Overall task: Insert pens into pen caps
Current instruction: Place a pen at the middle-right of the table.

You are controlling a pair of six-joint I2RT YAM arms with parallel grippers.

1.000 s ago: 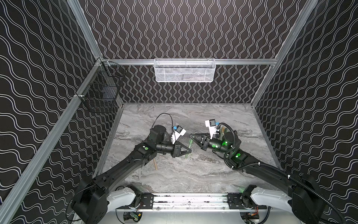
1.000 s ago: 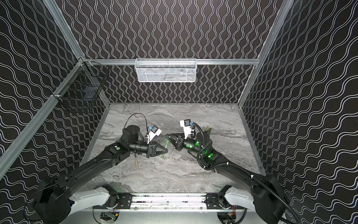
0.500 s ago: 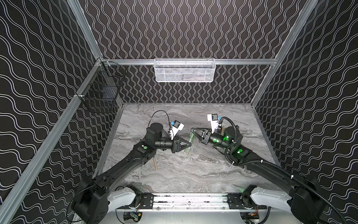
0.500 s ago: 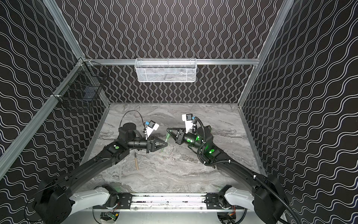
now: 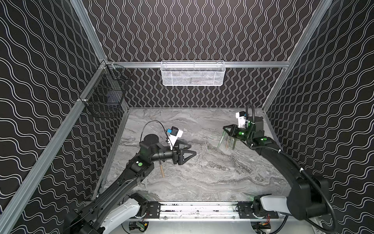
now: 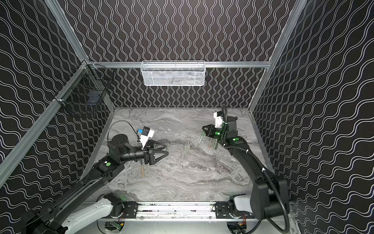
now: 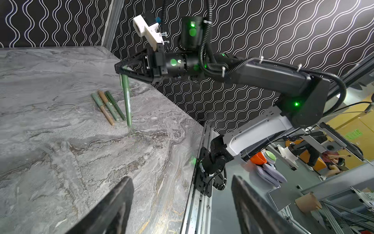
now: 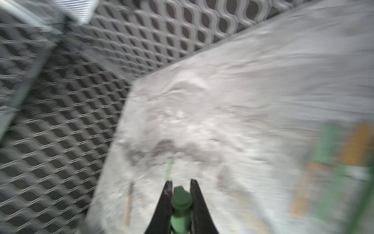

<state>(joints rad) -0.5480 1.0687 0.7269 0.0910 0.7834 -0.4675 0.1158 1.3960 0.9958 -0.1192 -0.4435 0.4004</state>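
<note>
Clamping a seemingly capped green pen [image 7: 127, 101] upright just beside three finished pens [image 7: 107, 107], the right gripper [image 7: 121, 69] leaves one tan pen [image 5: 162, 170] to cap, well apart from them, while the left gripper [image 5: 193, 149] gapes empty.

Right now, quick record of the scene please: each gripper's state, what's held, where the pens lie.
left gripper: open, empty, above the grey marbled tabletop
right gripper: shut on the top end of a long green pen, which hangs nearly upright
held pen's lower end: in the air, a little above the tabletop
beside it: three thin pens, pale green, tan-orange and dark green, lying side by side
by the left arm: one tan-orange pen lying alone
</note>
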